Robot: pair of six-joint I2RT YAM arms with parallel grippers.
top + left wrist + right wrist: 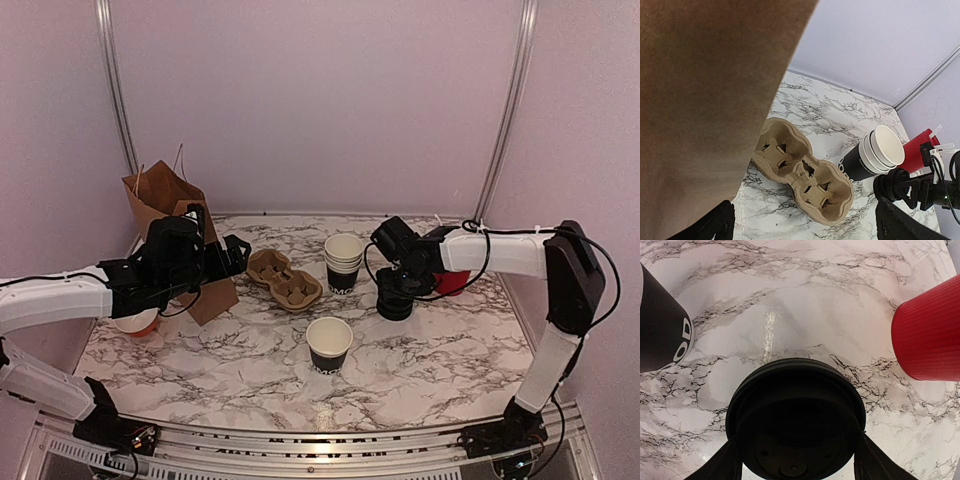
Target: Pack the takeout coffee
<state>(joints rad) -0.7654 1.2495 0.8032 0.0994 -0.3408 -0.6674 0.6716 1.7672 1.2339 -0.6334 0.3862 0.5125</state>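
Note:
One black paper cup with white lettering stands open, without a lid, at the middle front. A stack of the same cups stands behind it and also shows in the left wrist view. My right gripper is down over the stack of black lids, its fingers pressed against both sides of the top lid. My left gripper is open and empty beside the brown paper bag, above the table near the carrier.
A brown pulp two-cup carrier lies empty left of the cup stack, also in the left wrist view. A red cup stands right of the lids. A red-and-white object sits under my left arm.

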